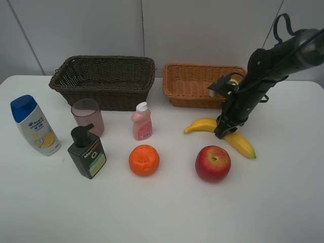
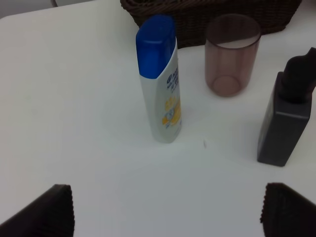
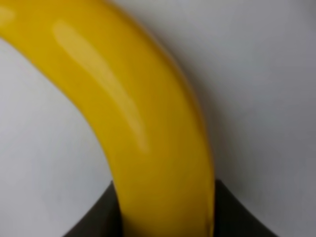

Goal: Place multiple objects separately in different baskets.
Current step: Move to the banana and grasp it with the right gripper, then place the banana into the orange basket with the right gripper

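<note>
Exterior high: slanting right claw [image 1: 221, 133] grips banana [image 1: 242, 144].

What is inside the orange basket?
What looks like a pale green apple shows inside the orange basket; no bottle in sight. The right arm covers part of its right end, and the front wall hides some of the floor, so those parts cannot be checked.

The dark pump bottle [image 1: 87, 154] has a front label starting "Men"; the rest is too small to read. Print on the white blue-capped shampoo bottle [image 1: 34, 126] and the small pink bottle [image 1: 142, 122] is blurred, unreadable.
</note>
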Controlling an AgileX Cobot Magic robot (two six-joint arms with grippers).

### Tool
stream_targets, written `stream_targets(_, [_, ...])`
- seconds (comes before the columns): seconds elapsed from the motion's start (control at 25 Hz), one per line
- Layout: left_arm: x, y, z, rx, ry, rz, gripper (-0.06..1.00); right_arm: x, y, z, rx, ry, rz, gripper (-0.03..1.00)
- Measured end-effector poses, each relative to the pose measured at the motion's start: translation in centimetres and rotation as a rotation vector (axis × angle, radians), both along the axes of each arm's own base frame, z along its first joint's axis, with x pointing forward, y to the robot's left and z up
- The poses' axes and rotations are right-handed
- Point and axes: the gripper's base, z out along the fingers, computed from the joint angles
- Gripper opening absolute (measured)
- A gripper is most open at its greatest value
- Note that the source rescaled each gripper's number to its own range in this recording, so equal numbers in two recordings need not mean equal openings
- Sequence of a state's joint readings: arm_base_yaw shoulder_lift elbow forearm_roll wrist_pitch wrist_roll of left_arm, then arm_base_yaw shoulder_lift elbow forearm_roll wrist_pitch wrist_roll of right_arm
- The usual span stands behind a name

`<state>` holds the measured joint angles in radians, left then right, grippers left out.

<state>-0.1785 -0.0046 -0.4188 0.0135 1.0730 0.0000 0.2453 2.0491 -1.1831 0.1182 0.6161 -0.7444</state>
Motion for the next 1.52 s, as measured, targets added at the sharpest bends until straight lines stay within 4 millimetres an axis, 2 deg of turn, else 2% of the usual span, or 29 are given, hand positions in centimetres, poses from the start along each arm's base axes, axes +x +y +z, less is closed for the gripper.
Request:
stream_targets(0.48, [0.0, 0.0, 0.0, 0.000, 0.000, 0.000, 1.00, -0.2, 0.0, 0.0, -0.005, 0.017, 0.004, 0.01])
stream_targets(0.72, [0.0, 0.0, 0.0, 0.000, 0.000, 0.000, 1.00, -0.4, -0.1, 0.8, -0.016, 0.076, 0.015, 0.01])
stream_targets(1.24, [0.0, 0.0, 0.0, 0.000, 0.000, 0.000, 1.00, -1.3, -0.3, 6.7, -0.016, 0.029, 0.059, 0.01])
stream_targets(1.52, [0.0, 0.0, 0.0, 0.000, 0.000, 0.000, 1.00, 0.1, -0.2, 10.3, -0.046, -0.010, 0.097, 0.01])
